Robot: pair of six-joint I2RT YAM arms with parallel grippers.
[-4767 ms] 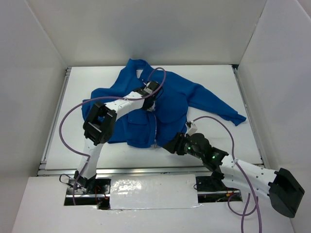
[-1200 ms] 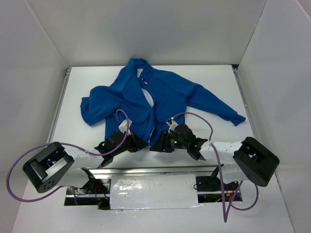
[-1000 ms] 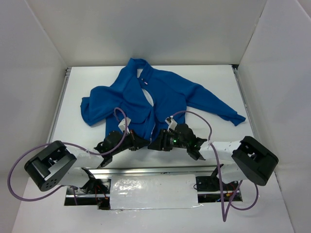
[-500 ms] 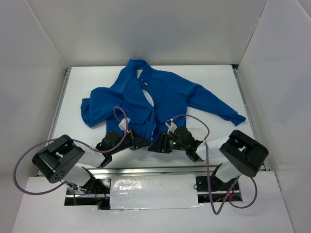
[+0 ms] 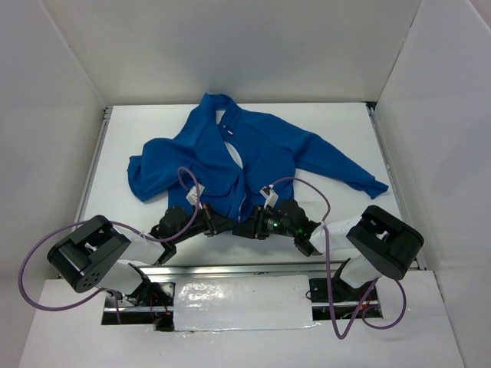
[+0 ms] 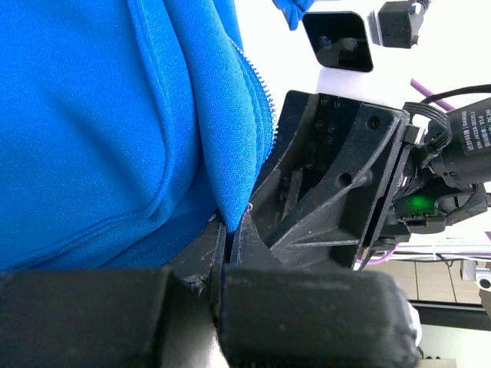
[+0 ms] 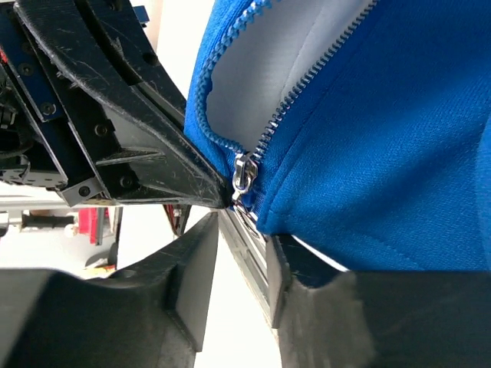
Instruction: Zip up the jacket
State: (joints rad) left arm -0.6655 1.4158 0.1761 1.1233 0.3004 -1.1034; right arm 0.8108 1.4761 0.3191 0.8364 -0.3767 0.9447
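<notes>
The bright blue jacket (image 5: pixel 265 157) lies flat on the white table, collar at the far side, its front open near the chest. My left gripper (image 5: pixel 225 225) is at the bottom hem, shut on the hem corner (image 6: pixel 232 205) beside the zipper teeth. My right gripper (image 5: pixel 242 228) faces it from the right. In the right wrist view the small metal zipper pull (image 7: pixel 244 180) hangs just at the tips of the right gripper (image 7: pixel 239 230). A gap shows between its fingers (image 7: pixel 192 276), and the right hem rests over the other finger.
The left gripper's black finger (image 7: pixel 138 130) almost touches the right gripper's tips. The right gripper's body (image 6: pixel 337 176) fills the left wrist view's right side. The jacket's right sleeve (image 5: pixel 345 172) stretches toward the right wall. Purple cables loop over both arms.
The left arm has come from the jacket's chest down to the hem. Over the last second both grippers edged slightly to the left and the right gripper's jaws narrowed.
</notes>
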